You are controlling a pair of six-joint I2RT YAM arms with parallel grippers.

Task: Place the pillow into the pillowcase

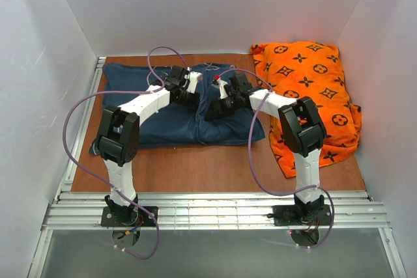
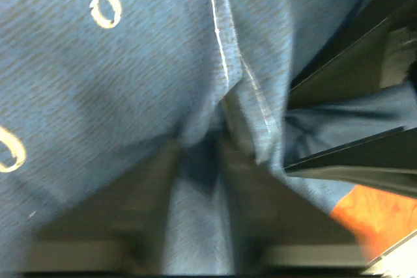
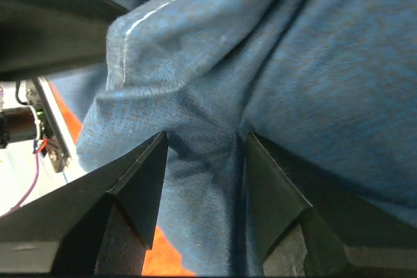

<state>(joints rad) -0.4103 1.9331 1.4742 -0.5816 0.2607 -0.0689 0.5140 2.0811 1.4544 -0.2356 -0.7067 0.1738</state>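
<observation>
Shows pillowcase [image 1: 159,128] spread on tabletop [image 1: 195,168], left of orange cushion [image 1: 313,76]; right claw [image 3: 205,144] clamped on a fabric fold nearer the cushion; left claw [image 2: 199,154] straddling fabric farther from it, grip impossible to tell.

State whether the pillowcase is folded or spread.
Spread: the pillowcase lies wide across the table, rumpled only at its middle.

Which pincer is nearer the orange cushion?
Right. The right pincer is over the pillowcase, right of its middle, toward the cushion; the left pincer is beside it, farther from the cushion.
</observation>
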